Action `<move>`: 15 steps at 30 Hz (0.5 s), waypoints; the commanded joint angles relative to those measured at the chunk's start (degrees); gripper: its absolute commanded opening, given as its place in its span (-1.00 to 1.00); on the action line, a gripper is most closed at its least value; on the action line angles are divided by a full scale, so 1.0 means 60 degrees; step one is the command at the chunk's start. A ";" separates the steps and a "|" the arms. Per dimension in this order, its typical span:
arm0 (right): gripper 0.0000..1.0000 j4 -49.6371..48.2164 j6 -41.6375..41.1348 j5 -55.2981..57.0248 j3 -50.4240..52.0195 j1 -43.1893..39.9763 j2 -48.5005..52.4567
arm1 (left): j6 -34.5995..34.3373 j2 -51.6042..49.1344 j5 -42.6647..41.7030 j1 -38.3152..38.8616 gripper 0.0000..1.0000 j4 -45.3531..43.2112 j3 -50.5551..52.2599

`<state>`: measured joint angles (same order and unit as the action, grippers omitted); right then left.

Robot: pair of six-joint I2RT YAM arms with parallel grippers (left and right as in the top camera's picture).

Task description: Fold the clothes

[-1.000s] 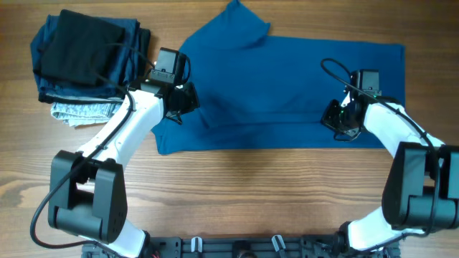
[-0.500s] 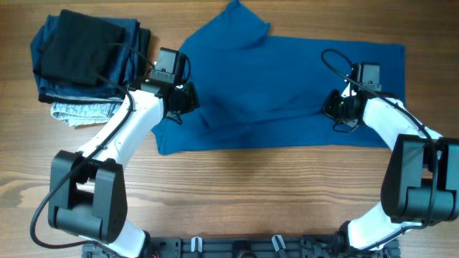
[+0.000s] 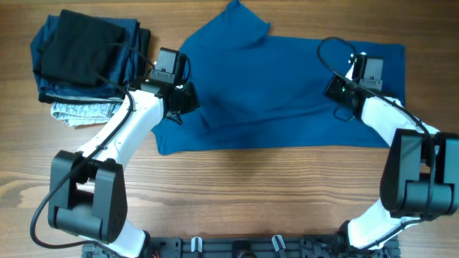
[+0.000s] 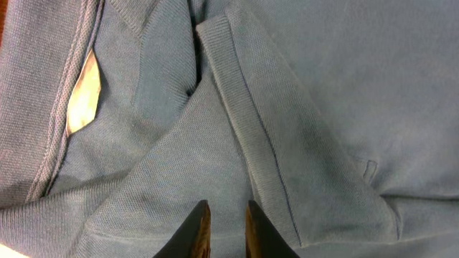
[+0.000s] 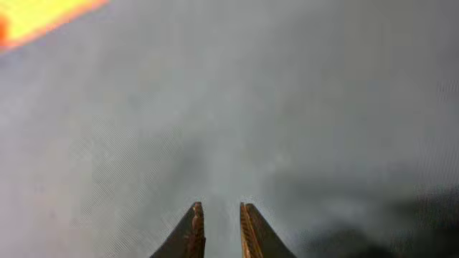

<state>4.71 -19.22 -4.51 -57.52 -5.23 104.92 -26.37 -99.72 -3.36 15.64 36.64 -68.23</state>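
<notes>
At the far left of the wooden table (image 3: 251, 193) sits a stack of folded pieces: a black folded garment (image 3: 79, 46) on top of a dark navy folded piece (image 3: 136, 36), with a light grey speckled folded piece (image 3: 79, 111) poking out below.

Just right of the stack, the left gripper (image 3: 188, 100) rests low over the left part of the plain medium-blue short-sleeved T-shirt (image 3: 287, 86). The T-shirt lies spread flat across the middle of the table, with one sleeve pointing to the far edge. In the left wrist view this gripper (image 4: 224, 229) has its fingers drawn almost together with only a narrow slit between them, and no fabric is visibly pinched. Ahead of it lie a folded sleeve hem (image 4: 244, 122) and a small pale label (image 4: 82, 93) inside the neck.

Further right, the right gripper (image 3: 336, 89) sits over the T-shirt's right half, near its far edge. Its wrist view shows this gripper (image 5: 219, 229) likewise nearly closed above blurred blue cloth (image 5: 251, 107), holding nothing visible.
</notes>
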 commanded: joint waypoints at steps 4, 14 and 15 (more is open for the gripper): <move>-0.62 0.1410 0.1555 -0.2080 -0.1406 0.0025 -0.1177 | 0.0040 0.0244 0.0047 0.0000 -0.66 -0.0022 -0.0069; -0.92 0.5730 0.4972 -0.3202 -0.1202 0.2047 -0.0984 | 0.0040 0.0244 0.0237 0.0000 -0.69 -0.0025 -0.0069; -0.91 0.5756 0.5173 -0.3333 -0.1158 0.2353 -0.0805 | 0.0040 0.0244 0.0455 0.0000 -0.71 -0.0022 -0.0069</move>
<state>38.81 5.39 -21.67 -66.02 4.54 96.60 -26.37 -99.72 -3.14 15.64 36.56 -68.23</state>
